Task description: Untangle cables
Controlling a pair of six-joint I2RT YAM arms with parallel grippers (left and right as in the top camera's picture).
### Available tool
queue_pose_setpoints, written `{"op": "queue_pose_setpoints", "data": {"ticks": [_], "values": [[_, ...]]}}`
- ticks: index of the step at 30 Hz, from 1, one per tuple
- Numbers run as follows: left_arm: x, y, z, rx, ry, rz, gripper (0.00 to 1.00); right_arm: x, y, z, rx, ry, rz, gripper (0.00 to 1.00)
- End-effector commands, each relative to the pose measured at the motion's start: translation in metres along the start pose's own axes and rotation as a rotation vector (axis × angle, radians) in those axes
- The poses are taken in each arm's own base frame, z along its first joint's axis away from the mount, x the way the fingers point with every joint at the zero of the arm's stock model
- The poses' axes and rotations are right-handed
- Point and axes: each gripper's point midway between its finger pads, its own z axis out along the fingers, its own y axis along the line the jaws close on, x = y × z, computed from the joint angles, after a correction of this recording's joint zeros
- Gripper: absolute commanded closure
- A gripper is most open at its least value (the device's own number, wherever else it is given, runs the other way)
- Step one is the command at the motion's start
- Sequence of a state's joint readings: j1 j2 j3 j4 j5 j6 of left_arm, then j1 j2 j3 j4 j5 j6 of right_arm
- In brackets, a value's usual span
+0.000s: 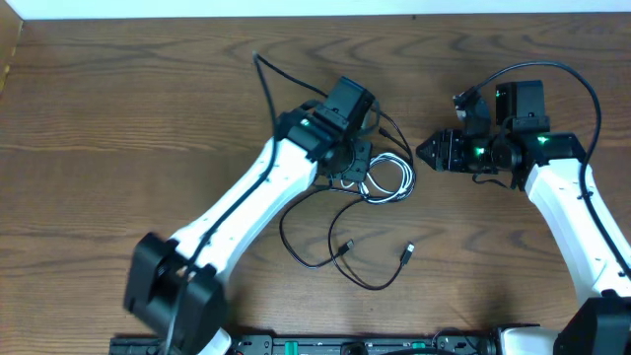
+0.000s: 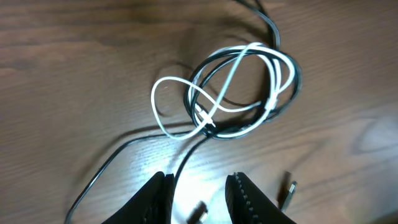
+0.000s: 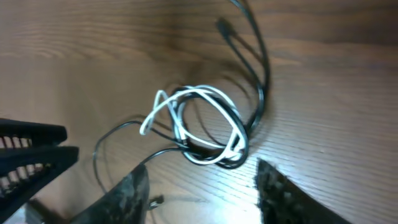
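Currently both grippers are open and empty, and the cables lie knotted together at the centre of the table.

Left wrist view: the left gripper [image 2: 199,179] sits at the lower edge, jaws parted with nothing between them. A strand of the black cable [image 2: 112,152] crosses the wooden table [image 2: 62,62] just ahead. Beyond it, at centre frame, the white cable [image 2: 155,99] threads through black loops in one bundle [image 2: 249,87]. Right wrist view: the right gripper [image 3: 202,169] is at the lower edge, jaws wide apart, gripping nothing. The same bundle lies just beyond, with a black plug [image 3: 222,26] at the top. Overhead view: two loose plugs [image 1: 347,247] lie below centre and the bundle is beside the left gripper. The right gripper stands apart at right, and one black strand trails to the upper left.
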State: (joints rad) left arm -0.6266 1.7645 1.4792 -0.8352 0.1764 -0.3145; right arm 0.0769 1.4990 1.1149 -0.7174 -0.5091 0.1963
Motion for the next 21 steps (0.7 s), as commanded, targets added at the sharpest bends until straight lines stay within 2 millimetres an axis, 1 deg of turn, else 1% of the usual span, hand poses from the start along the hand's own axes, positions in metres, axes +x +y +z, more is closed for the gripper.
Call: {"op": "queue_pose_setpoints", "data": {"ticks": [1,5,6,7,9,12,16,19,20,21], "values": [[0.003,-0.009,0.012,0.055,0.035,-0.011,0.67,0.01,-0.019,0.016,0.066,0.055,0.008,0.53],[0.001,-0.015,0.012,0.081,0.025,-0.016,0.67,0.018,-0.027,0.041,0.07,0.115,0.003,0.57],[0.0,-0.016,0.013,0.082,0.023,-0.016,0.67,0.02,-0.03,0.048,0.067,0.132,0.003,0.59],[0.001,-0.017,0.013,0.082,0.023,-0.015,0.67,0.026,-0.032,0.061,0.053,0.169,-0.006,0.61],[0.0,-0.016,0.013,0.082,0.023,-0.023,0.67,0.035,-0.031,0.075,0.024,0.215,-0.04,0.62],[0.0,-0.017,0.013,0.083,0.02,-0.03,0.67,0.043,-0.027,0.092,-0.013,0.25,-0.091,0.64],[-0.001,-0.017,0.013,0.085,0.017,-0.033,0.67,0.043,-0.026,0.109,-0.021,0.249,-0.119,0.69],[-0.001,-0.018,0.013,0.087,0.018,-0.037,0.67,0.044,-0.026,0.121,-0.023,0.251,-0.136,0.76],[-0.001,-0.018,0.012,0.088,0.019,-0.037,0.67,0.045,-0.027,0.124,-0.024,0.256,-0.136,0.8],[-0.001,-0.018,0.012,0.088,0.019,-0.037,0.67,0.047,-0.027,0.127,-0.025,0.262,-0.138,0.87]]}}
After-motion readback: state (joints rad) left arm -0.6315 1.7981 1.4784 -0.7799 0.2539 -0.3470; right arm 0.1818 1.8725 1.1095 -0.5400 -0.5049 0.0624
